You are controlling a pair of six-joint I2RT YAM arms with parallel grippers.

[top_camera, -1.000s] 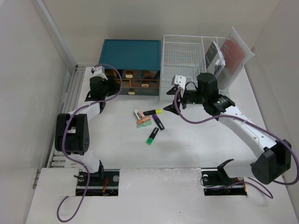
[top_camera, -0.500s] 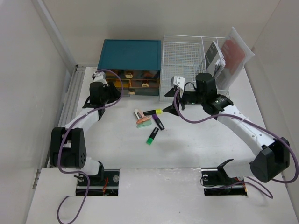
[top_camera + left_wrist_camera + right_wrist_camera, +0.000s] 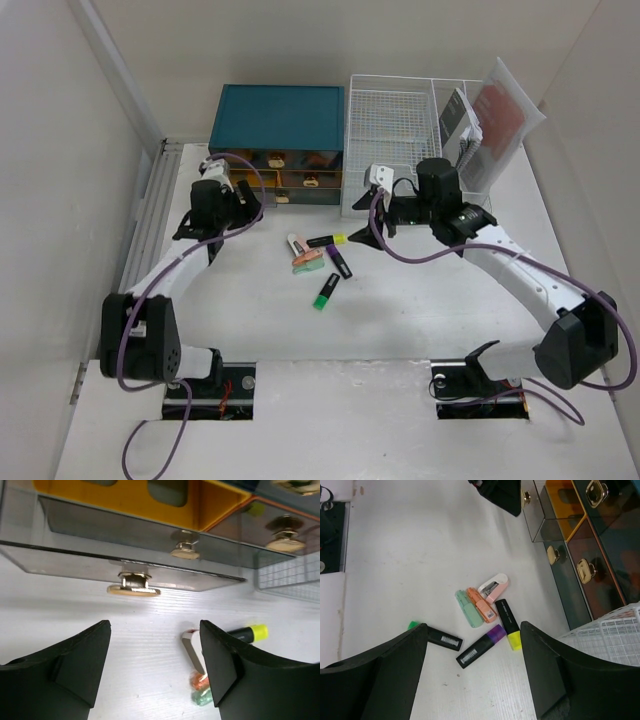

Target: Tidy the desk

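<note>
The desk [image 3: 430,310], spread beneath the left gripper [image 3: 154,630] and right gripper [image 3: 472,627], both held wide open and empty, was judged barely organized: highlighters [image 3: 322,262] were left loose near its middle, and one drawer [image 3: 132,565] of the teal drawer box [image 3: 280,118] at its far edge appeared pulled out.

The desk [image 3: 420,310] is seen as a large flat white tabletop, matte and plain, lying level and filling most of the top view. It is bounded by pale walls at left, right and back. A fine grain and faint scuffs are shown close up. A loose cluster of highlighters [image 3: 322,262] is left scattered near its middle.
</note>
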